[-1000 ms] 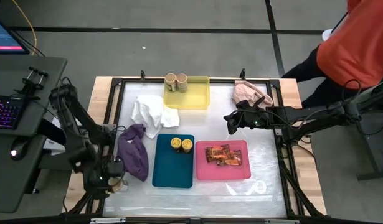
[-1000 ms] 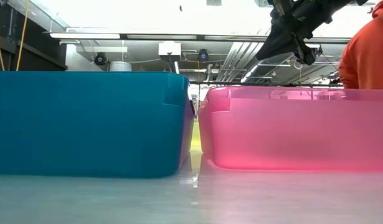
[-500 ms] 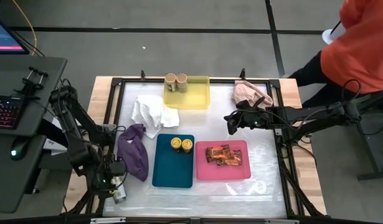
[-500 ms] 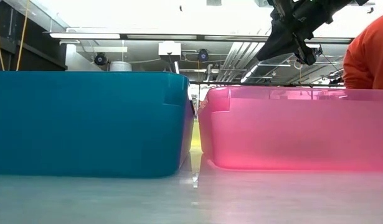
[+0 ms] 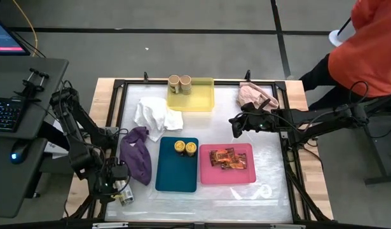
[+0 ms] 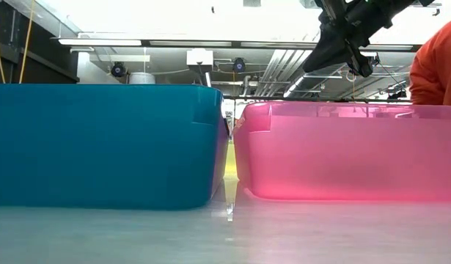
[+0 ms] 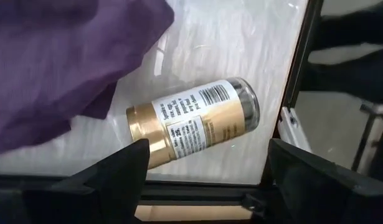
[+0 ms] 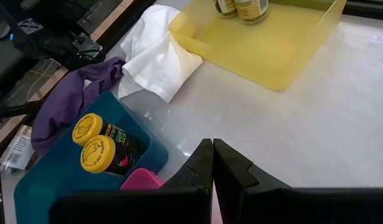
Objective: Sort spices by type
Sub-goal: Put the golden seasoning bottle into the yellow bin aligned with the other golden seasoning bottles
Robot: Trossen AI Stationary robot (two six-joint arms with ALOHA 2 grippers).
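Gold-lidded, your third jar [image 7: 192, 121] lies on its side beside the purple cloth [image 7: 60, 62]; only the left wrist view shows this clearly. Left gripper [image 7: 203, 171] spread wide, holding nothing. Right gripper [image 8: 213, 163] pressed together, raised.

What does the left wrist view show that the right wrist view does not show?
Only the left wrist view clearly shows a jar with a tan lid lying on its side on the table, between the open fingers of the left gripper. Only the right wrist view shows the yellow tray with two jars standing in it, the white cloth, the teal tray holding two yellow-lidded jars, and the shut right gripper. Both views show the purple cloth and the pale table surface.
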